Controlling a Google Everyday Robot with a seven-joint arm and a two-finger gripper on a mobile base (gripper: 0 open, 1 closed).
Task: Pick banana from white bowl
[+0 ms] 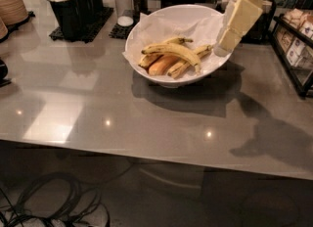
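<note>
Banana (173,51) lies topmost on a heap (166,65) in the bowl (168,79), which stands by the desk's (98,113) far edge, right of middle. Crinkled paper (161,25) lines the bowl, cradling the fruit at its centre. Gripper (224,48) hangs tilted over the bowl's right rim, pointing down-left at the heap, likely lining up a grasp. It is fully open.

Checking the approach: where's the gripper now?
The gripper hangs over the right rim of the white bowl, just right of the bananas, upper right in view.
</note>
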